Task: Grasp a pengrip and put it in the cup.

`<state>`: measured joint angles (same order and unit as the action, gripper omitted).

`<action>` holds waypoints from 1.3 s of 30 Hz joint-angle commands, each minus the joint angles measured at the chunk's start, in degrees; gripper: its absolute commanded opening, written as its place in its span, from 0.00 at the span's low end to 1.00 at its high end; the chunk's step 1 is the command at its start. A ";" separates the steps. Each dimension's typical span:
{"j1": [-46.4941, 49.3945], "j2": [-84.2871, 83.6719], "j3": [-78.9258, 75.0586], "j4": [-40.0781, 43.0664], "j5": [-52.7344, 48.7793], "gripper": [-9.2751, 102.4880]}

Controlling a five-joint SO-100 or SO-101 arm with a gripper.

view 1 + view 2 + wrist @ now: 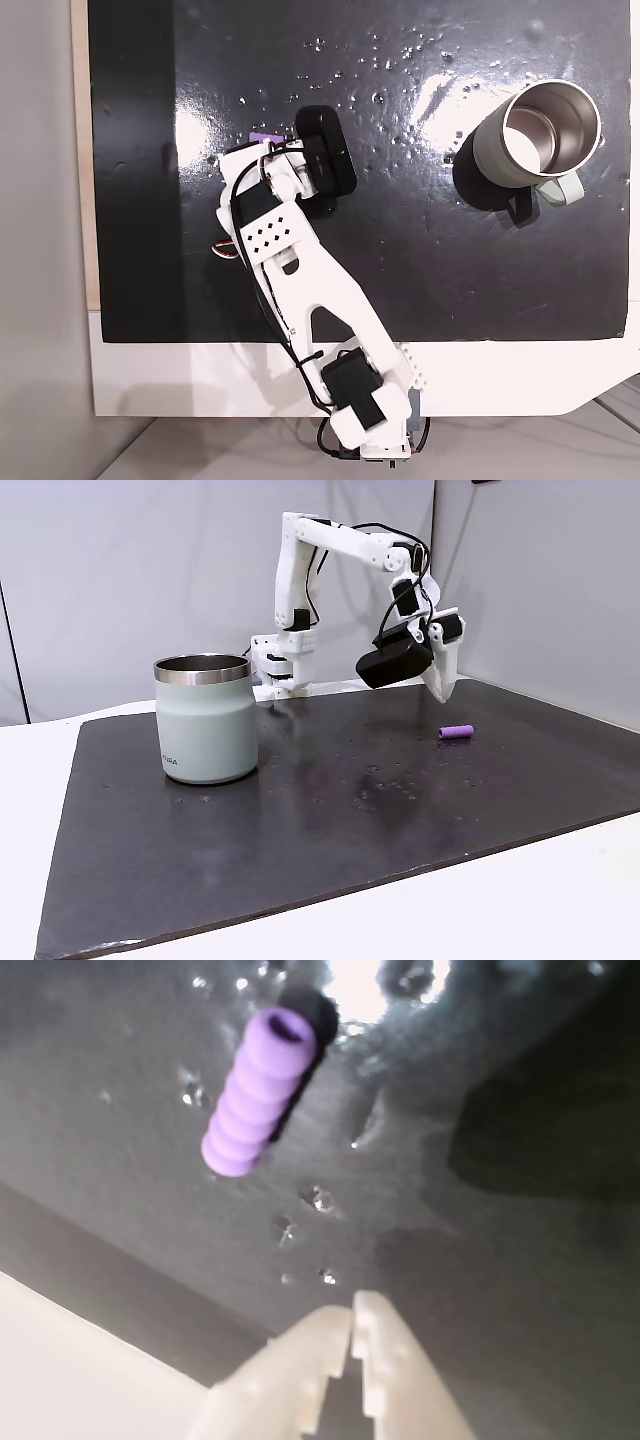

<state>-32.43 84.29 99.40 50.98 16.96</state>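
Basically nothing's done yet: your pengrip (pixel 258 1094) lies free on the black mat (pixel 330 810), just beside the gripper (pixel 352 1312), whose fingers are pressed together and empty above the mat. Cup (pixel 535 135) stands well apart, upright. Left for you: open, grasp, carry, drop.

Pengrip (pixel 456 732) lying on the mat (pixel 330 810) well apart from the cup (pixel 206 720), end effector (pixel 441 692) just above it
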 commanded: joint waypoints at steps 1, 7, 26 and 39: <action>2.90 0.09 -4.04 0.62 5.63 0.08; 3.69 -2.55 -5.45 0.79 10.37 0.08; 4.66 -7.91 -16.26 10.99 26.72 0.27; 4.57 -21.09 -33.13 22.15 29.88 0.32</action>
<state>-28.48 63.81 72.07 70.66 44.74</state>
